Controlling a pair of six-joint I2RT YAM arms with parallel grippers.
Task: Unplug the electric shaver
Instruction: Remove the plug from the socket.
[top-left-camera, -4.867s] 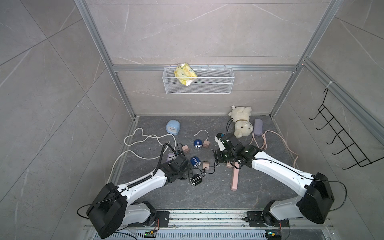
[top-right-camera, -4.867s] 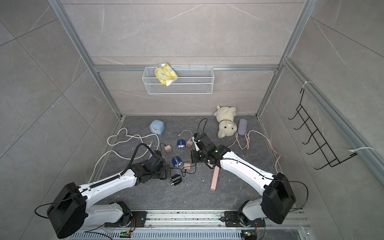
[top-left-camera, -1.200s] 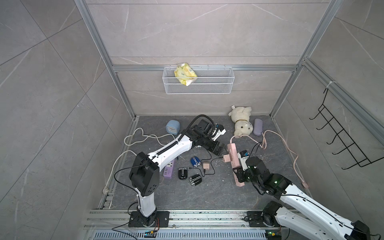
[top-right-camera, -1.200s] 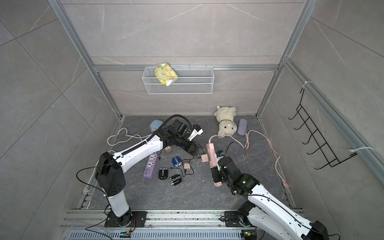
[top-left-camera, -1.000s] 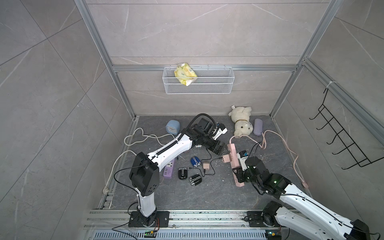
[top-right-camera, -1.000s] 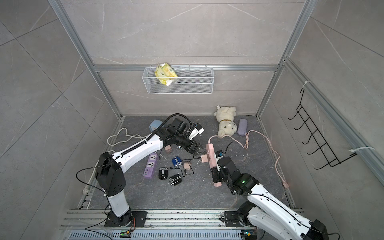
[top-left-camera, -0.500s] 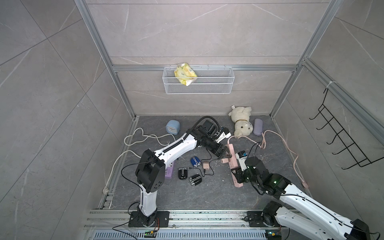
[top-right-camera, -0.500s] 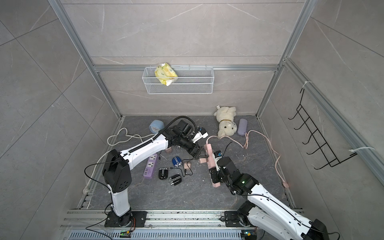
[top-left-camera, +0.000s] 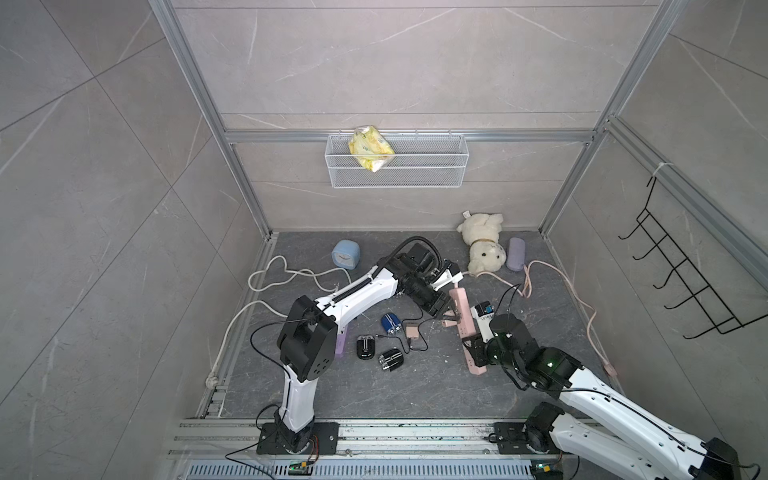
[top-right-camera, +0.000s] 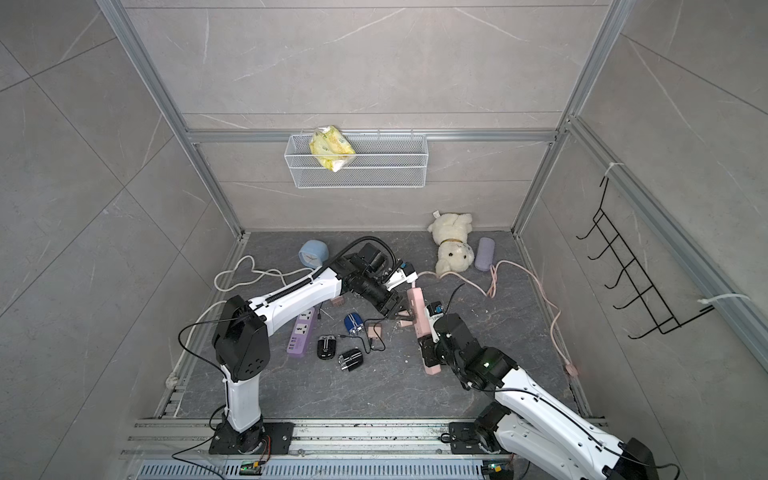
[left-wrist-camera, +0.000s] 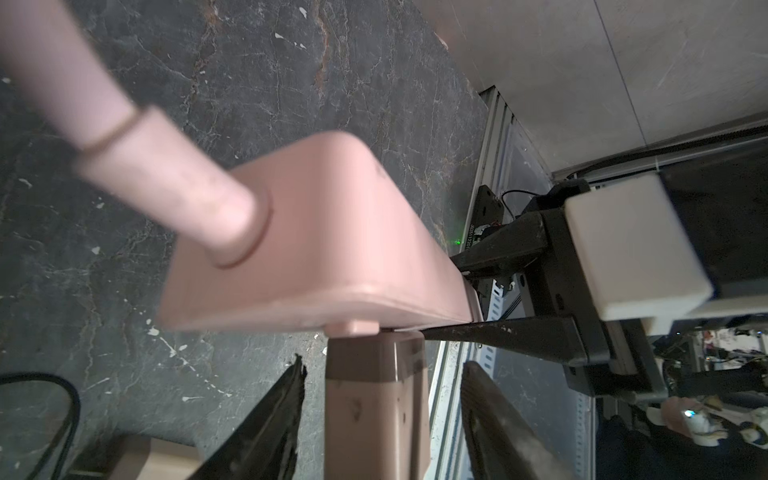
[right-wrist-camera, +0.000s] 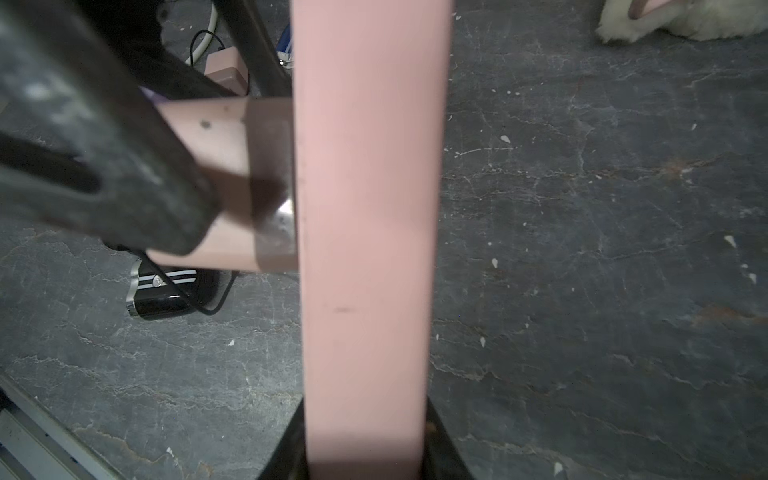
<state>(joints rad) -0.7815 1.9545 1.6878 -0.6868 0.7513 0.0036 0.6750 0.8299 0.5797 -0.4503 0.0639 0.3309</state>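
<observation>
Although the black shaver (top-left-camera: 365, 346) lies flat on the dark, pale-veined stone floor (top-left-camera: 374, 399), well apart from both arms, the arms themselves are at the pink power strip (top-left-camera: 462, 309), a long bar of smooth matte plastic with rounded corners. A square-sectioned plug (left-wrist-camera: 374, 419), pinkish-beige with a darker taupe band at its root, is seated in the strip's face and stands out sideways. The left gripper (left-wrist-camera: 384, 370) straddles this plug. Its scuffed black jaws stand part-way apart, with a narrow gap visible on either side, so no contact is confirmed. The right gripper (right-wrist-camera: 365, 457) has its jaws clamped on the strip's sides, close to the end nearer the robot's base. A thick pink cord (left-wrist-camera: 124, 137) leaves the strip's far end. A thin black cable (top-left-camera: 390, 337) wanders over the floor beside the shaver; whether it reaches the plug cannot be told. Near the shaver lie a second black striped unit (top-left-camera: 390, 359), a blue striped one (top-left-camera: 390, 324) and a loose pink adapter (top-left-camera: 411, 331). A purple power strip (top-right-camera: 300, 336) is partly hidden by the left arm. Further out are a cream plush bear (top-left-camera: 484, 249), a lilac case (top-left-camera: 516, 254), a pale blue clock (top-left-camera: 345, 255) and a looped white cord (top-left-camera: 282, 274). On the back wall a white wire basket (top-left-camera: 415, 178) holds a crinkled yellow packet (top-left-camera: 370, 149).
</observation>
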